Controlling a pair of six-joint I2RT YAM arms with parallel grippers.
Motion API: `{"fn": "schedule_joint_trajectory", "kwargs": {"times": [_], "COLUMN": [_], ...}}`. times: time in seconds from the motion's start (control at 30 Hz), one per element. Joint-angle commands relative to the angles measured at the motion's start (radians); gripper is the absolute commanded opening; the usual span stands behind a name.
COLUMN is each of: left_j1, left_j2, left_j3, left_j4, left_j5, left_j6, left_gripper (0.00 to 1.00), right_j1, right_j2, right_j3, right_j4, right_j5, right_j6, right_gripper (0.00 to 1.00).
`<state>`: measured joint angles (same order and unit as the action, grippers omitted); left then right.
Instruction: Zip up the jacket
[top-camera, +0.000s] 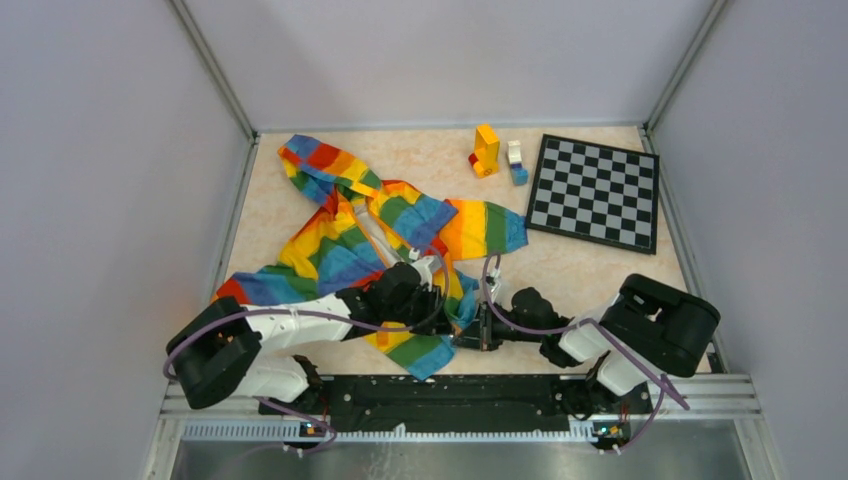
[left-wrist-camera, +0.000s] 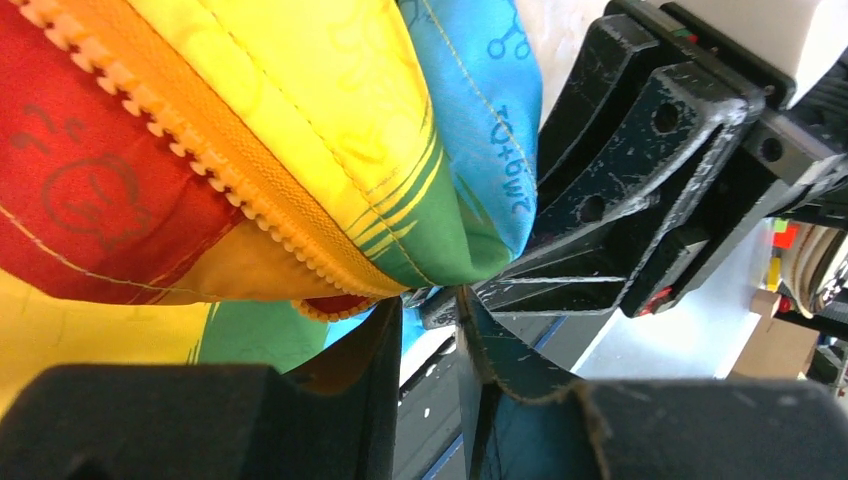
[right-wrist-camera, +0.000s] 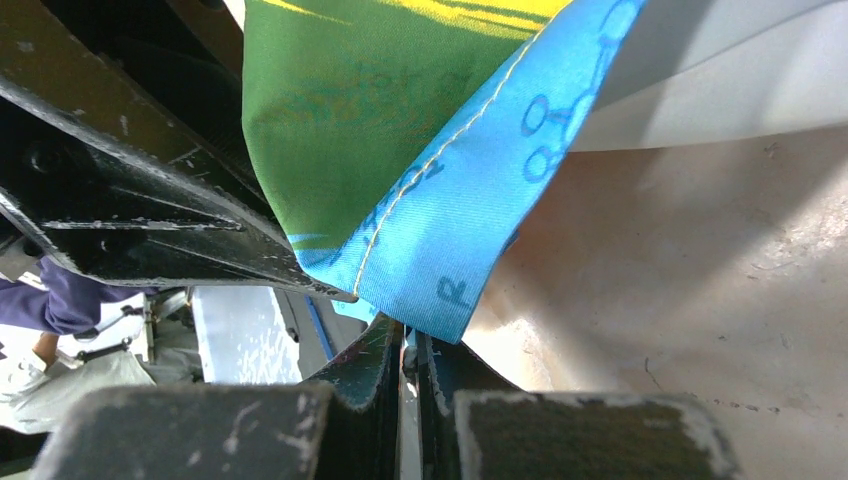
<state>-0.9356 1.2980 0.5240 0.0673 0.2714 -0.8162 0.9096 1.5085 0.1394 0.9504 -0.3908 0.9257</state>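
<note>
Table (top-camera: 600, 270): pale marbled top with grey walls on three sides.
Jacket (top-camera: 340, 250): lies crumpled on the left half of the table. Its hood points to the far left corner, one sleeve reaches toward the middle, and another lies toward the left edge. The hem is at the middle of the near edge, lifted between the two grippers.
Chessboard (top-camera: 595, 192): lies flat in the far right corner, well apart from the jacket.
Left gripper (left-wrist-camera: 432, 297): part open at the jacket's hem, just where the zipper's lower end comes down.
Right gripper (right-wrist-camera: 408, 340): clenched on a blue corner of the hem, just beside the left gripper.
Zipper (left-wrist-camera: 200, 165): orange teeth lie bare along one fabric edge.
Blocks (top-camera: 486, 150): a small group near the far edge, just left of the chessboard.
</note>
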Motion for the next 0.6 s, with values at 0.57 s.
{"fn": "schedule_joint_trajectory", "kwargs": {"times": [0.57], "left_j1": [-0.01], "left_j2": [0.11], "left_j3": [0.043], "left_j4": [0.13], "left_j5": [0.068], "left_j6": [0.017], "left_gripper": [0.36], "right_j1": [0.008], "right_j2": [0.018], "right_j3": [0.031], "right_j4": [0.059], "right_j5": [-0.022], "right_j6": [-0.025], "right_gripper": [0.0]}}
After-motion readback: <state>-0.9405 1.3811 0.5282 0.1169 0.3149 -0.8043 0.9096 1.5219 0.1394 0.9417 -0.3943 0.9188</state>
